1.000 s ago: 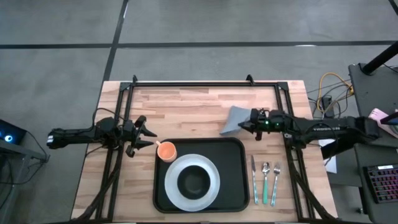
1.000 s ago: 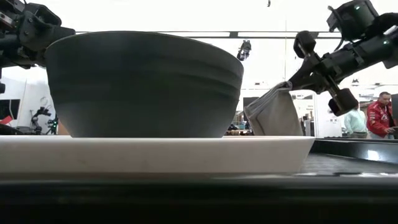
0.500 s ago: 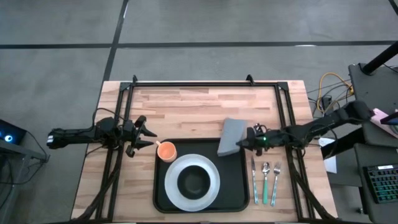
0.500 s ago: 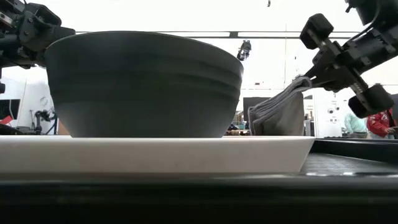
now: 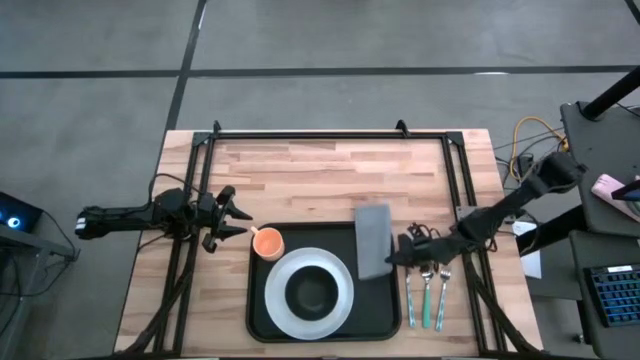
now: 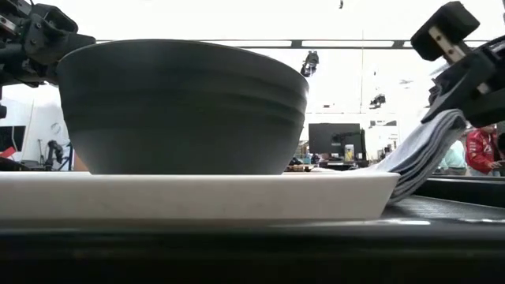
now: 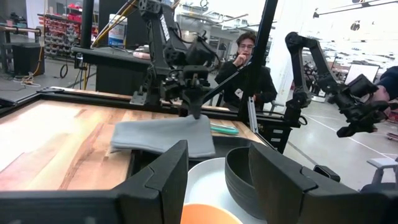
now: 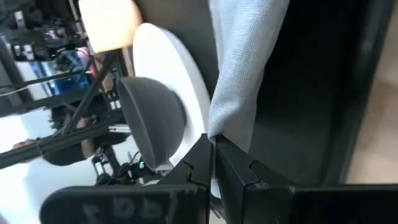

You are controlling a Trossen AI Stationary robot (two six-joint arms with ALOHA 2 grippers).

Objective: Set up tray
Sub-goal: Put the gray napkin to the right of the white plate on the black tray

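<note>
Near the worktop's front edge I see the tray; R gripper pinches the grey napkin over its right side, prob. touching. L gripper waits at the left edge, fingers spread.

Grey floor with dark seams ran around the wooden table; bright workshop behind, probably ceiling lights.

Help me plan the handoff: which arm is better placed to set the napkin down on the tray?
Right: its claw is shut on the napkin above the tray; the left claw waits open beside the orange cup.
</note>
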